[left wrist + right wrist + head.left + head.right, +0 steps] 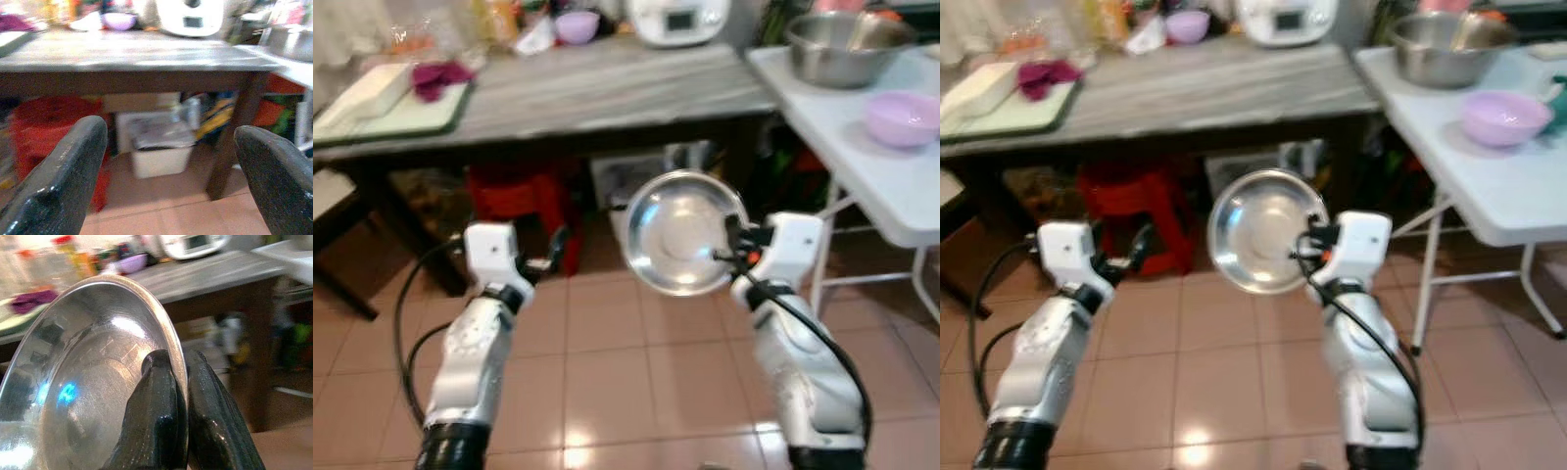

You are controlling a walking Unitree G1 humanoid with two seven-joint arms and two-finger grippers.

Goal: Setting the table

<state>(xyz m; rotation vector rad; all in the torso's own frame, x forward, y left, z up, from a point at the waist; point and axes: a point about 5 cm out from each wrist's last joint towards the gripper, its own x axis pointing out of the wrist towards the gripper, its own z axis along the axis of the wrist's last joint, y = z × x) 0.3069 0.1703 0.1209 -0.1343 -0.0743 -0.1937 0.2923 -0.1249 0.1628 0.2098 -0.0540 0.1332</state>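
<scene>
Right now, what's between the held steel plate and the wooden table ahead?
Only open air over bare floor tiles separates the steel plate, pinched by the right gripper, from the wooden table.

plate [680, 235]: was shiny silver
counter [597, 88]: was grey, streaked
bowl [902, 117]: was pale purple
stool [514, 201]: was red
floor [607, 372]: was pinkish-tan tiles
cloth [438, 75]: was magenta

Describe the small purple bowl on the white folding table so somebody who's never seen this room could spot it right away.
Find the white folding table on the robot's right, beside the long grey-topped table. Two bowls stand on it: a big steel mixing bowl at the far end and, nearer the robot, the purple bowl. It is the smaller one, pale lilac and matte rather than shiny metal.
</scene>
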